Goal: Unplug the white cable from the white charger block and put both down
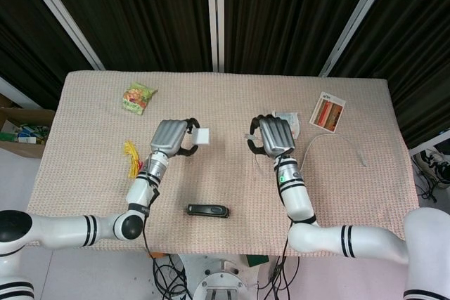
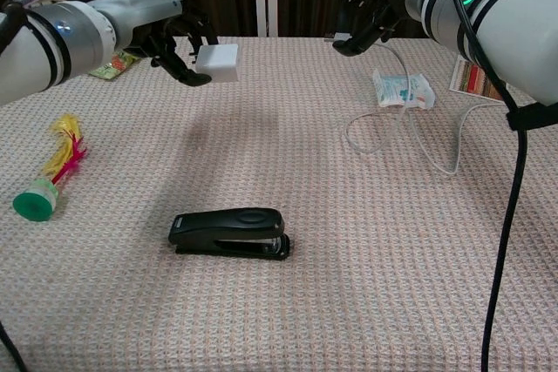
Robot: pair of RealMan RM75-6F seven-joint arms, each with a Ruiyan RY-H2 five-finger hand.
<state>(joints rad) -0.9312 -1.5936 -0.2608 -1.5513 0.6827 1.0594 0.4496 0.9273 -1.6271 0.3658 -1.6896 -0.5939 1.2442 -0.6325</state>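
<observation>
We see the left hand gripping the white charger block at upper left; the right hand pinches the white cable plug at upper right.

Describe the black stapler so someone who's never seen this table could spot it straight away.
On the woven table, look along the near edge, midway between the two arms. The black stapler lies flat there, alone, the only dark thing; the shuttlecock to its left is yellow, pink and green.

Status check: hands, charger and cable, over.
Left hand holds white charger block, raised. Right hand holds white cable by its plug end. Unplugged; neither down yet. Black stapler lies on the table between the arms.
</observation>
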